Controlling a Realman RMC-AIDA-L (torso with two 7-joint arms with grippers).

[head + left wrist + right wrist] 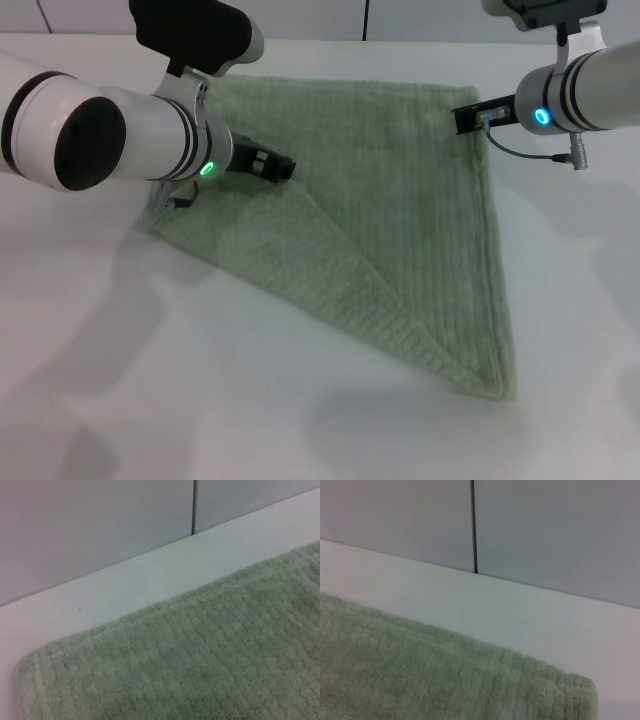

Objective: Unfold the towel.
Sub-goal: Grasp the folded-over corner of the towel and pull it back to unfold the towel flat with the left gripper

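1. The work surface is a plain white table (pixel 200 400). Behind its far edge stands a pale grey wall (pixel 90 525) of flat panels, and a dark vertical seam (pixel 473 525) between two panels shows in both wrist views.

2. The robot's own arms are the only things standing over the cloth. The left arm (pixel 100 125) comes in from the left, and its bulky white forearm hides part of the towel's far-left area. The left gripper (pixel 272 166) lies low over the towel, left of its middle. The right arm (pixel 590 95) comes in from the far right, with the right gripper (pixel 478 115) at the towel's far-right corner. A thin cable loops beneath that wrist.

3. Whether either pincer is apart or together cannot be told; the dark tips are seen only end-on in the head view, and neither wrist view shows its own fingers.

4. The towel (pixel 400 230) lies flat on the table's middle, reaching towards the far edge. It is pale sage-green with a fine ribbed terry weave and hemmed borders. It is folded (one diagonal crease runs from near the left gripper down to the near-right corner), so it shows as a rough triangle, with the near-left part doubled over. The wrist views show its rounded far corners close up.
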